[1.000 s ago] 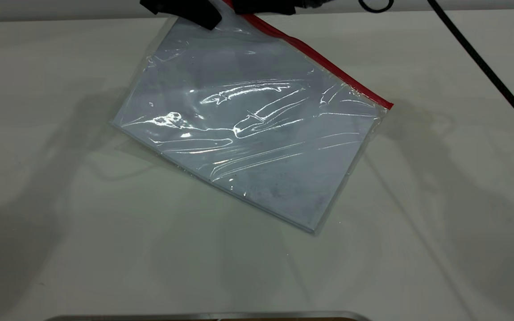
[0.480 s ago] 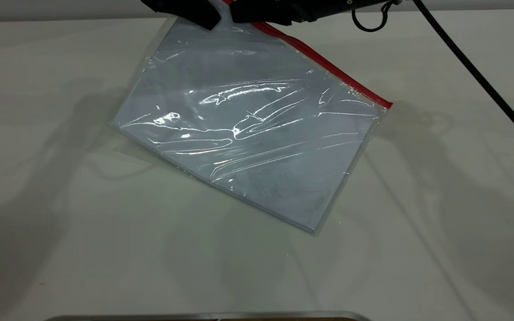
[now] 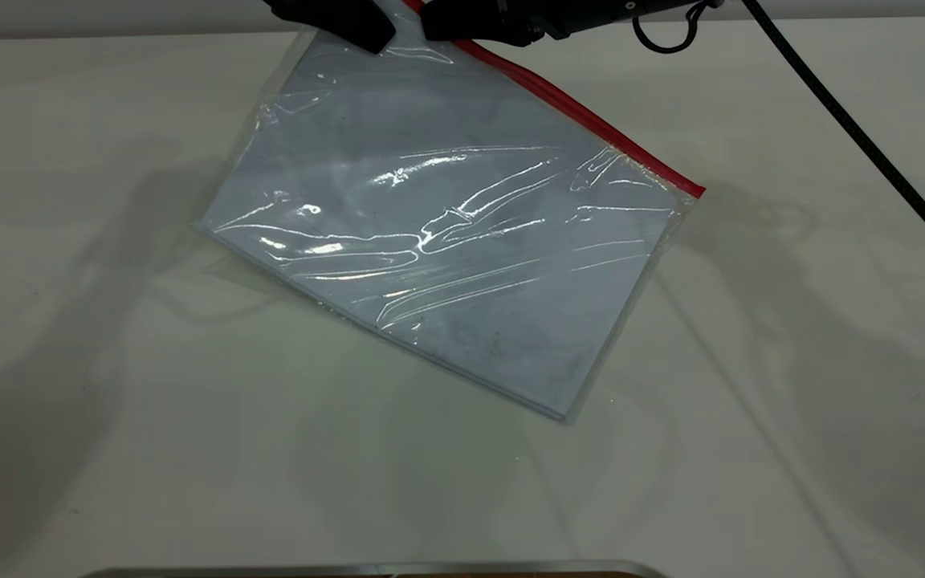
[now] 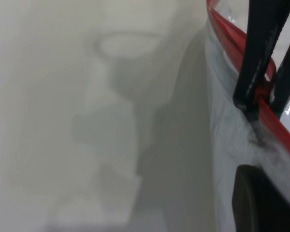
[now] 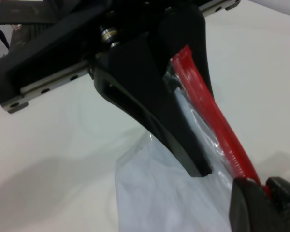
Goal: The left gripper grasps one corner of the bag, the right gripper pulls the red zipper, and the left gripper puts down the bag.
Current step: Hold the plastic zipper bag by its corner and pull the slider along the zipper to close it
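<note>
The bag [image 3: 446, 241] lies tilted on the white table, its far corner lifted. The red zipper [image 3: 591, 120] runs along its far right edge. My left gripper [image 3: 370, 36] is at the far edge, shut on the bag's far corner; the right wrist view shows its fingers [image 5: 150, 96] clamped over the plastic. My right gripper [image 3: 430, 24], with its looped cable, is just right of it, shut on the red zipper [image 5: 212, 121] near that corner. In the left wrist view its fingertips [image 4: 249, 94] pinch the red strip. The slider tab is mostly hidden between them.
A thick black cable [image 3: 872, 128] crosses the table's far right corner. A thin cable loop [image 3: 671, 36] hangs off the right gripper. A metal edge [image 3: 374, 568] runs along the table's front. The table [image 3: 109, 401] is white.
My right gripper came down into view and closed on the zipper's far end beside the left gripper. The bag's wrinkles shifted slightly; the left gripper kept its hold.
</note>
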